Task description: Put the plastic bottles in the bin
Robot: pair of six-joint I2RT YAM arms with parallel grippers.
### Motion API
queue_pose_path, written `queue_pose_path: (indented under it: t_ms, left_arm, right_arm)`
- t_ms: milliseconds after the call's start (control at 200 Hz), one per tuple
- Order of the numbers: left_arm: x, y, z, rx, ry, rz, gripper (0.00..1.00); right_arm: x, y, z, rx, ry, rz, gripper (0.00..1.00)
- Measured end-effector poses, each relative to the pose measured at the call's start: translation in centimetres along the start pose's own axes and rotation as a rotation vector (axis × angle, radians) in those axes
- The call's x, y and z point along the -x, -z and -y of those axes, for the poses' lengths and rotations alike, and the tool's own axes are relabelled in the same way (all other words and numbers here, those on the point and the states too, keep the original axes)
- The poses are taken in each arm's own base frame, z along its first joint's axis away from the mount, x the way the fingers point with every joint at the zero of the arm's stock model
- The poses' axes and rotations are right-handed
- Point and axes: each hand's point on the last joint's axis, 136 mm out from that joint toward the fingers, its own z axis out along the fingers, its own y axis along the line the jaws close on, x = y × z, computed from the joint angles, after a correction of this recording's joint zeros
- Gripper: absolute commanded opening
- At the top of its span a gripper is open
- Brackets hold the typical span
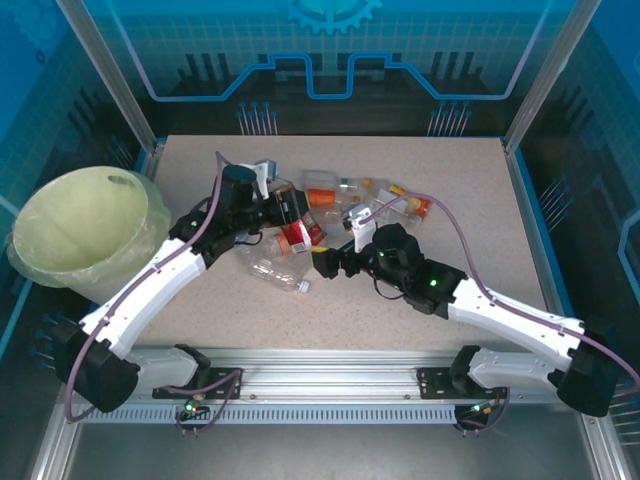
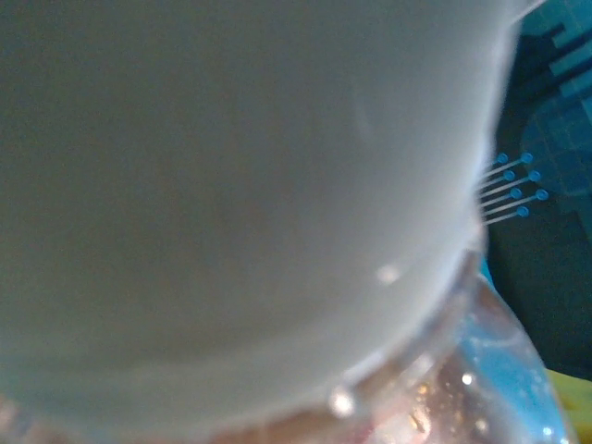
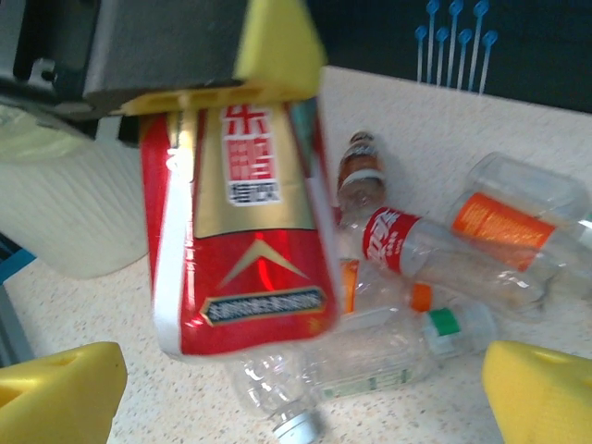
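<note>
The left gripper point(image 1: 286, 213) is clamped on 1 red carton point(image 3: 240, 231), with a yellow pad point(image 3: 277, 46) pressed against its upper end. The carton appears lifted just above the pile point(image 1: 365, 200) in the middle of the table point(image 1: 449, 341). The right gripper point(image 1: 324, 263) sits just beside it, fingers spread wide and holding nothing.

The bin point(image 1: 60, 215) stands at the left edge, well apart from the pile. The step in hand looks like carrying this carton over. Next, the left arm should swing left, clear the rim, and let go over the opening. The right gripper could then take the clear bottle point(image 1: 277, 272) lying near it.
</note>
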Motion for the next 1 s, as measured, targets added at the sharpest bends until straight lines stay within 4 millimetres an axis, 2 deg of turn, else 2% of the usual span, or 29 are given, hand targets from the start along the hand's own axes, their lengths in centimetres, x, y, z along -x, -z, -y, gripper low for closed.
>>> queue_pose_path:
  t_ms: [150, 270, 475, 580, 740, 1000]
  left_arm:
    - [2.2, 2.6, -1.2, 0.077, -0.023, 0.091, 0.48]
    - [4.8, 5.1, -1.2, 0.122, -0.051, 0.176, 0.48]
    - [9.7, 11.0, -1.3, 0.225, -0.111, 0.361, 0.48]
    - [12.1, 14.2, -2.1, 0.307, -0.129, 0.458, 0.48]
    - [14.5, 19.0, -4.6, 0.451, -0.111, 0.6, 0.49]
    - [16.7, 25.9, -11.0, 0.723, 0.001, 0.772, 0.49]
  right_arm:
    - [0.4, 1.4, 1.6, -0.067, 0.002, 0.041, 1.0]
    - [-0.3, 2.1, 2.9, -0.109, -0.003, 0.046, 1.0]
    - [-0.5, 3.4, 4.7, -0.159, -0.026, 0.068, 1.0]
    - [-0.5, 3.9, 5.5, -0.184, -0.046, 0.083, 1.0]
    - [-0.6, 4.4, 6.3, -0.204, -0.07, 0.092, 1.0]
    - [-0.7, 4.7, 6.7, -0.212, -0.094, 0.098, 1.0]
